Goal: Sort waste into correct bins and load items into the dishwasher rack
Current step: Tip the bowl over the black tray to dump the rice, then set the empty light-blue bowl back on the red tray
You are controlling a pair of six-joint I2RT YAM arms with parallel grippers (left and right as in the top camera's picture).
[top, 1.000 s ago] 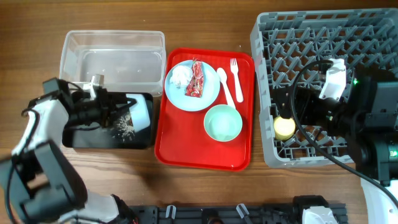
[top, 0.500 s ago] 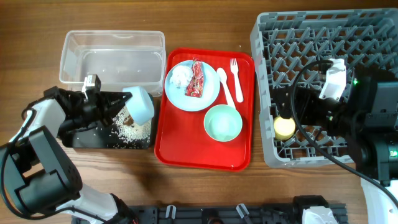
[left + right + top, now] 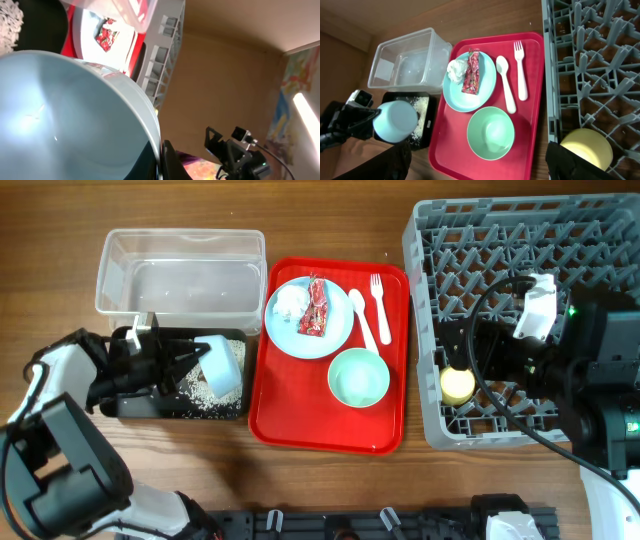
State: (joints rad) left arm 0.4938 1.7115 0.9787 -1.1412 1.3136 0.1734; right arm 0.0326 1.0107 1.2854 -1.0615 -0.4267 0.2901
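Note:
My left gripper (image 3: 190, 362) is shut on the rim of the small light blue bowl (image 3: 220, 365), which it holds tipped over the black tray (image 3: 130, 402). White rice (image 3: 203, 387) lies in that tray. The bowl fills the lower left of the left wrist view (image 3: 65, 120), and its inside looks empty. The light blue plate (image 3: 335, 330) on the red tray (image 3: 300, 425) holds the tissue ball (image 3: 290, 302) and the red wrapper (image 3: 316, 307). The spoon (image 3: 362, 320), fork (image 3: 379, 308) and mint bowl (image 3: 358, 377) lie beside it. My right gripper (image 3: 480, 165) is open over the grey rack (image 3: 520, 240), next to the yellow cup (image 3: 458, 385).
The clear tub (image 3: 180, 270) stands behind the black tray and shows nothing inside. The rack fills the right side of the table. Bare wood shows in front of the trays.
The left gripper lifted and turned the blue bowl over the black tray, then lowered it a little. More rice now lies in the tray. The right arm has not moved.

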